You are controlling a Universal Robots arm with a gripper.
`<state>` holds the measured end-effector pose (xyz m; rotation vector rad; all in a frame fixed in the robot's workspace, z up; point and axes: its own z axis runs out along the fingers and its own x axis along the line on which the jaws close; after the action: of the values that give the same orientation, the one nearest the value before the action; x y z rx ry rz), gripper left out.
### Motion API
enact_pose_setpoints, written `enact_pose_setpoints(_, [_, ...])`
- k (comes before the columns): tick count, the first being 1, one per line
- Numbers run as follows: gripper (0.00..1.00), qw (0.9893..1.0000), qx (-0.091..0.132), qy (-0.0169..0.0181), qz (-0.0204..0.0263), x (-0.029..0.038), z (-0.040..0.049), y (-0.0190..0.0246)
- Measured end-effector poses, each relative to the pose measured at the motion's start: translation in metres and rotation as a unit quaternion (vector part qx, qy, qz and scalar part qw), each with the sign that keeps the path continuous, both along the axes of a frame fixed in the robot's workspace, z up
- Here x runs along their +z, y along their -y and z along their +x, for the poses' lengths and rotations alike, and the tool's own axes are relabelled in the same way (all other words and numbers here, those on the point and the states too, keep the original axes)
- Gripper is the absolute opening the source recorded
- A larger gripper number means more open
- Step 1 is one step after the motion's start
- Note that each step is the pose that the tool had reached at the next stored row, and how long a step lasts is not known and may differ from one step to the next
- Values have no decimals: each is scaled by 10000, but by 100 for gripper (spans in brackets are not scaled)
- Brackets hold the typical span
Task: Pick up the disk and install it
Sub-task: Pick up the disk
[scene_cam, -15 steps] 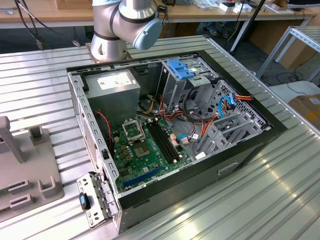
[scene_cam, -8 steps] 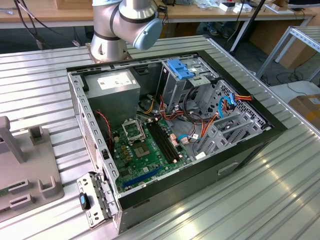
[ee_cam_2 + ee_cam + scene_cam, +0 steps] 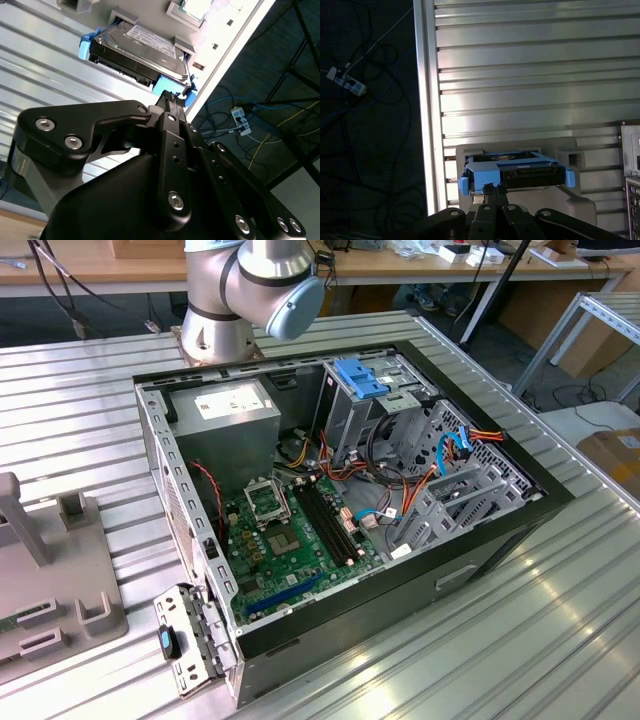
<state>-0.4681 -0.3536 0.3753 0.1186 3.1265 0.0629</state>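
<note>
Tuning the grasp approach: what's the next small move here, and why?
Probably ease the pincer slightly forward onto the disk. In both wrist views its tip is at the disk's blue-framed near edge, contact unclear, while the disk lies in the grey holder by the edge of the table, not lifted.

Disk (blue-framed) on grey holder, gripper just beside
</note>
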Motion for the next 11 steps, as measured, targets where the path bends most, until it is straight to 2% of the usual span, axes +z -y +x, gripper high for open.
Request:
enact_pose_setpoints(3, [11,9999,158,0,0,0,0,0])
enact_pose_setpoints(5, [11,9989,466,0,0,0,0,0])
enact_pose_setpoints(6, [11,9981,619,0,0,0,0,0])
enact_pose_setpoints(8, [11,9970,771,0,0,0,0,0])
enact_pose_setpoints(10, [11,9946,1037,0,0,0,0,0])
enact_pose_setpoints(11, [11,9927,1204,0,0,0,0,0])
